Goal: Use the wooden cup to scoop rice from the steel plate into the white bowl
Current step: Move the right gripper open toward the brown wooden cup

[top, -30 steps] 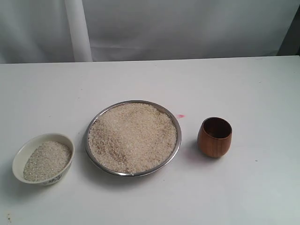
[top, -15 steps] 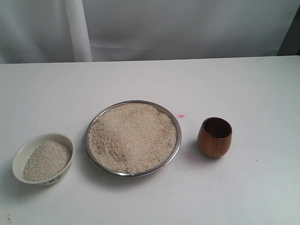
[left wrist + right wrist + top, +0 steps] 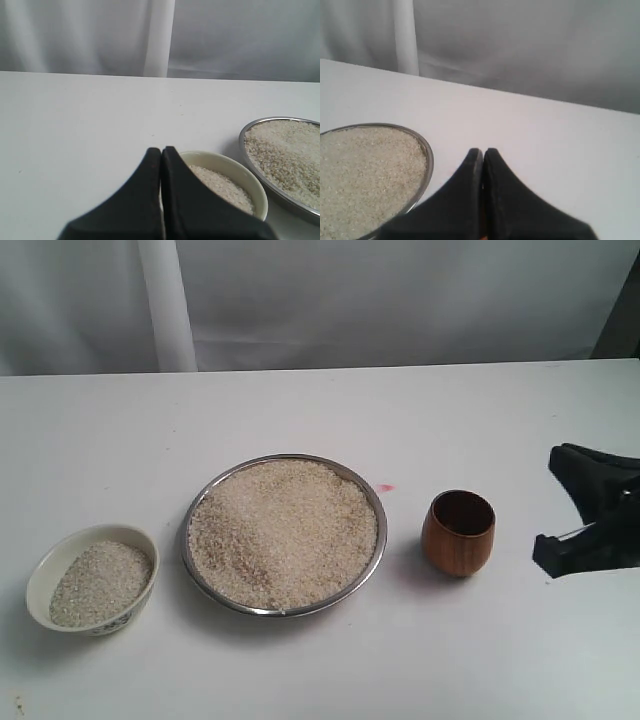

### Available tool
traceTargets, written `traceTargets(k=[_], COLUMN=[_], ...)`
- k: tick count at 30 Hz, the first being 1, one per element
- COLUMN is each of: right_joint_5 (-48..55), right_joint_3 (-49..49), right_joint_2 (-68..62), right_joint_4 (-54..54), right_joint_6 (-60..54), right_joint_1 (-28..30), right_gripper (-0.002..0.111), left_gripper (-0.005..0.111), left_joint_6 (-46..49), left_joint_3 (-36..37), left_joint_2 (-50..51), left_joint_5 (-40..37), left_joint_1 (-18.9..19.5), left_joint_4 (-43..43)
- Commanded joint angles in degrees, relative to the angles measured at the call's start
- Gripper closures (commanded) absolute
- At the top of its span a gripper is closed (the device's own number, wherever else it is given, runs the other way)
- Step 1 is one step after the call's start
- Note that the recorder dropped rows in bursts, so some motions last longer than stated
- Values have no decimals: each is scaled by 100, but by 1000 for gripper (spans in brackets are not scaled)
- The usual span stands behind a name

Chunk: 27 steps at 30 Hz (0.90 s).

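The steel plate (image 3: 382, 532), heaped with rice (image 3: 283, 530), sits mid-table. Left of it stands the white bowl (image 3: 38, 588), partly filled with rice (image 3: 100, 582). The wooden cup (image 3: 459, 532) stands upright and empty to the plate's right. My right gripper (image 3: 545, 505) reaches in from the right edge, its two black fingers pressed together a short way right of the cup without touching it. In the right wrist view the right gripper (image 3: 482, 150) looks pressed together beside the plate (image 3: 428, 156). My left gripper (image 3: 161, 148) is shut and empty, near the bowl (image 3: 235, 164).
White tabletop (image 3: 320, 410) backed by a grey curtain with a white post (image 3: 165, 305). A small pink mark (image 3: 385, 487) lies between plate and cup. The plate's rim (image 3: 242, 142) shows beside the bowl in the left wrist view.
My right gripper has come into the exterior view from the right edge, toward the cup. The plate, bowl and cup have not moved.
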State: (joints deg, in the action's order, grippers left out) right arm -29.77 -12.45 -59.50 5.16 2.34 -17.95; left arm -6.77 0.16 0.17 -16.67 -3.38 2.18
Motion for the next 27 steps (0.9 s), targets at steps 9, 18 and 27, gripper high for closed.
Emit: traceTargets(k=[9, 18, 27], right_joint_5=[-1143, -1334, -1837], right_joint_3=[274, 536, 536], right_joint_2=[-2021, -2521, -3589], right_joint_4=[1184, 958, 727], right_joint_6=[-61, -338, -468], right_joint_1=[11, 11, 11], right_gripper=[108, 108, 108], left_gripper=[107, 107, 107], left_joint_6=[-29, -18, -34], left_joint_3=[-16, -16, -16], left_joint_2=[-17, -17, -17], left_joint_5=[32, 32, 32], left_joint_1=[-24, -24, -24], left_joint_4=[-28, -28, -28])
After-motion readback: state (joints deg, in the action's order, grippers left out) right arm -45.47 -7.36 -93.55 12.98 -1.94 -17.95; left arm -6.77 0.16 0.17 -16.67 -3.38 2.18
